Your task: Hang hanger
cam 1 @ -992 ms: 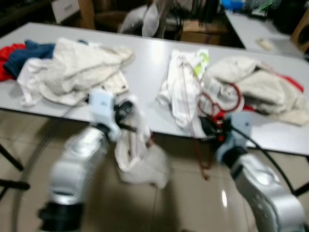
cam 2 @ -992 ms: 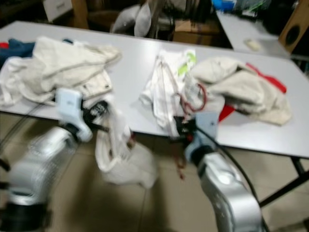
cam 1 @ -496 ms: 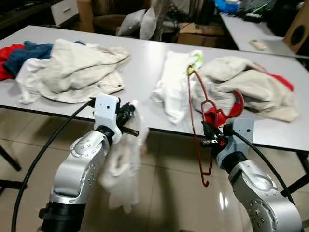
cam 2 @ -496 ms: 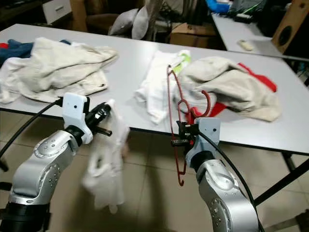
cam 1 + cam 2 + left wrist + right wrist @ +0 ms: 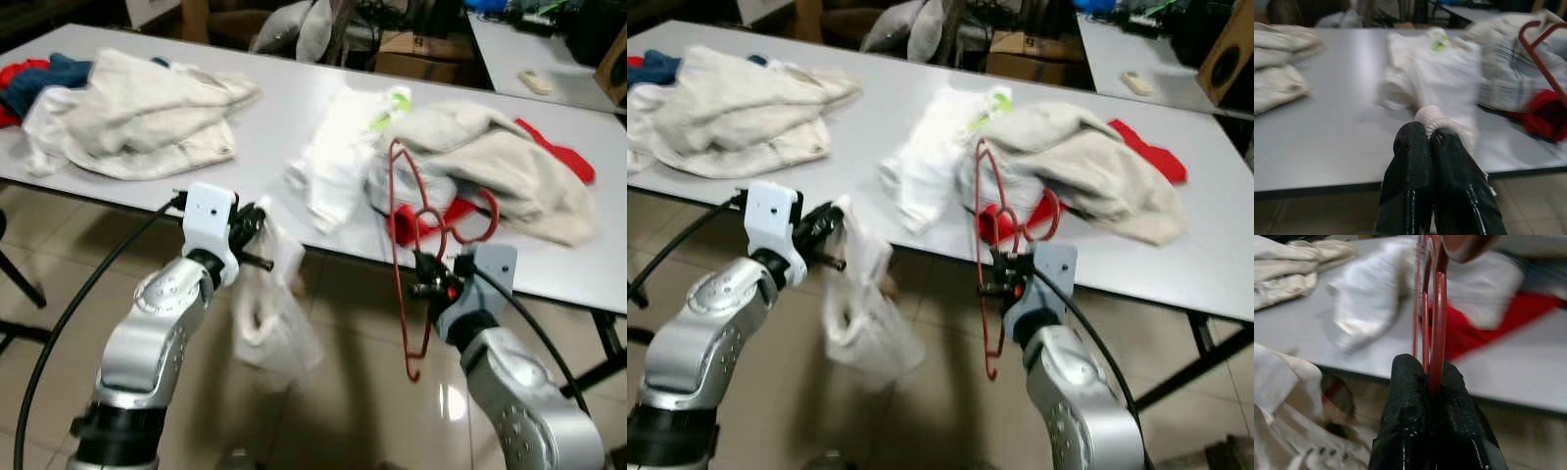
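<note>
A red hanger (image 5: 404, 245) stands upright in front of the table edge, with my right gripper (image 5: 427, 284) shut on its lower part; its hook (image 5: 477, 217) curls toward the clothes behind it. In the right wrist view the red bars (image 5: 1433, 318) pass between the shut fingers (image 5: 1405, 421). My left gripper (image 5: 257, 240) is shut on a white garment (image 5: 266, 323) that dangles below it over the floor. In the left wrist view a fold of the white cloth (image 5: 1435, 120) sticks out past the shut fingertips (image 5: 1413, 147).
The grey table (image 5: 265, 127) carries a cream pile (image 5: 147, 108) at left, a white garment with a green tag (image 5: 343, 147) in the middle, and a beige and red heap (image 5: 500, 171) at right. Tiled floor (image 5: 343, 392) lies below. A second table (image 5: 549, 78) stands behind.
The camera has shifted, so the table sits differently in view. The white garment has swung and bunched up under my left gripper. The hanger stays upright in my right gripper.
</note>
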Tool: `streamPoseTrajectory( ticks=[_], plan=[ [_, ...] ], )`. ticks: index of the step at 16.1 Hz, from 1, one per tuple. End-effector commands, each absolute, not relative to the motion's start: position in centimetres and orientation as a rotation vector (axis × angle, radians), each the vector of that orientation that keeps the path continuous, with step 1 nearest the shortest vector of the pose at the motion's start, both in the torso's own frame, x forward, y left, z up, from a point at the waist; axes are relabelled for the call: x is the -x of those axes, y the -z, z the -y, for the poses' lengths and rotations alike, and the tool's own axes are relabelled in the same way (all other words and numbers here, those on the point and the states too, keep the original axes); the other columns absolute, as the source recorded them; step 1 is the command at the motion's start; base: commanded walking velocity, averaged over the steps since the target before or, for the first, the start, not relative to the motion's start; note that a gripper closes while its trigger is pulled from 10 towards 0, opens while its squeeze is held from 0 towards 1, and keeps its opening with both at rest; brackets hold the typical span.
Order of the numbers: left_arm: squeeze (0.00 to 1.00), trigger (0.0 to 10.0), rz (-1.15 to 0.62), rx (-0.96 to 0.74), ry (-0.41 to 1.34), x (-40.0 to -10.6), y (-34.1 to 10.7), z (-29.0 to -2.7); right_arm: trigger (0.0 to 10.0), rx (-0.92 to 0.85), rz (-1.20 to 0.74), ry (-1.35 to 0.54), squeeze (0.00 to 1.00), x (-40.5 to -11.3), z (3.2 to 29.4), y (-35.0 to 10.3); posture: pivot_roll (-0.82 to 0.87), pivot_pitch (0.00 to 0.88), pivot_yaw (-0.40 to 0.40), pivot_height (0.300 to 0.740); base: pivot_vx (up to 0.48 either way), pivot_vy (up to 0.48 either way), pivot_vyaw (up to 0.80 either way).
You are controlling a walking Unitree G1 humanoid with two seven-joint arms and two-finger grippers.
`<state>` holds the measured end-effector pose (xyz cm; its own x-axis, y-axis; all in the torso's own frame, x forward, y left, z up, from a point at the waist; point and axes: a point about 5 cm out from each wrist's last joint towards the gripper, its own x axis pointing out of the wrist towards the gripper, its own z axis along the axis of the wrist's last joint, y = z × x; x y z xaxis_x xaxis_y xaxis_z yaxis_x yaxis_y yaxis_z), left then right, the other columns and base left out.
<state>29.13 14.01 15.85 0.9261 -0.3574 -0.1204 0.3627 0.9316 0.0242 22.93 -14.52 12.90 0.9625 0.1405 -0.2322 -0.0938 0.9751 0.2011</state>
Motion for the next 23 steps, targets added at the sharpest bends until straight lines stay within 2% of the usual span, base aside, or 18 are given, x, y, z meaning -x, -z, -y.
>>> streamPoseTrajectory(
  ticks=[1,11,16,23],
  plan=[
    [0.00,10.0,-0.078,-0.051,0.416,-29.33,-16.72,-12.99,10.0,-0.175,-0.231,-0.076,0.00,-22.72,15.27,-13.15,-0.03,0.049,0.012,0.740,0.000,-0.386,0.00],
    [0.00,10.0,-0.100,-0.040,0.416,-29.14,-16.44,-12.90,10.0,-0.162,-0.262,-0.078,0.00,-22.72,15.24,-12.87,-0.02,0.055,0.006,0.740,0.000,-0.337,0.00],
    [0.00,10.0,-0.103,-0.079,0.390,-29.20,-16.14,-13.01,10.0,-0.169,-0.271,-0.087,0.00,-22.57,14.96,-12.73,-0.03,0.052,0.011,0.740,0.000,0.000,-0.74],
    [0.00,10.0,-0.085,-0.043,0.366,-29.67,-16.29,-12.91,10.0,-0.145,-0.267,-0.101,0.00,-22.61,15.10,-12.95,-0.05,0.037,0.012,0.740,0.000,0.000,-0.80]
  ],
)
